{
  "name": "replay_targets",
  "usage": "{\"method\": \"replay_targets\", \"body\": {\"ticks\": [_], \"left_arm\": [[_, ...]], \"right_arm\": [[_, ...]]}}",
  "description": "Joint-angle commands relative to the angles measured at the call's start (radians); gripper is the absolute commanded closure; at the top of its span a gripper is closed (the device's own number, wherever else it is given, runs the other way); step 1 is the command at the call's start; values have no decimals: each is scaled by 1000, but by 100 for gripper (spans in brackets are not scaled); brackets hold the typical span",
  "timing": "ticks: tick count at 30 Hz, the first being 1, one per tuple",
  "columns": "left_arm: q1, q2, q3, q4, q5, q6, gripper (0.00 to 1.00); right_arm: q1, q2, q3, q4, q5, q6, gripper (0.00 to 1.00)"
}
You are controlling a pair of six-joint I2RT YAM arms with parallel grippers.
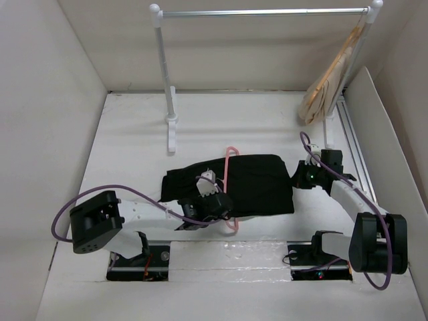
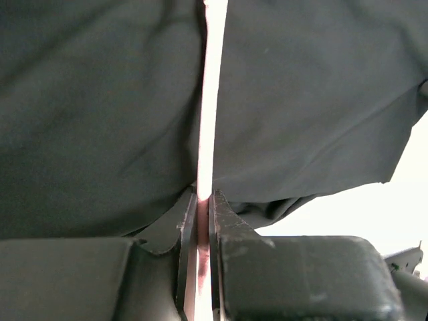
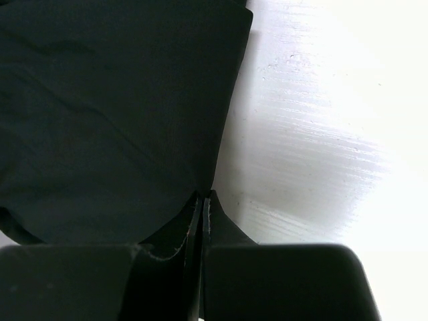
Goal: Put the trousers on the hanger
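The black trousers [image 1: 257, 184] lie folded into a rough rectangle in the middle of the white table [image 1: 134, 147], the cloth soft and lightly creased. The thin pink hanger [image 1: 231, 152] crosses them from the far edge to the near edge, its ends poking out on both sides. The left gripper [image 2: 202, 200] is clamped on the hanger's pink bar. The right gripper [image 3: 202, 197] has its fingers pressed together at the trousers' right edge; whether cloth is pinched between them cannot be told.

White clothes rail [image 1: 267, 12], tan cloth [image 1: 328, 88] on it, white table [image 1: 254, 120]
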Motion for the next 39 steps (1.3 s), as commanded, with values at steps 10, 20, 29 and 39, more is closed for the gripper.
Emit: {"method": "replay_targets", "body": {"ticks": [10,20,29,39], "left_arm": [[7,-48,246,-346,-266,2,100],[7,45,108,-299,-190,-57,100],[-26,33,227,-346,-260,-19,100],[-168,33,459,-443,-438,94,100]], "right_arm": [[-13,50,9,18,50,-59,100],[-42,61,-6,16,67,-80,100],[-42,50,9,-19,34,-105,100],[-42,-62,162,-195,-50,-122,38]]}}
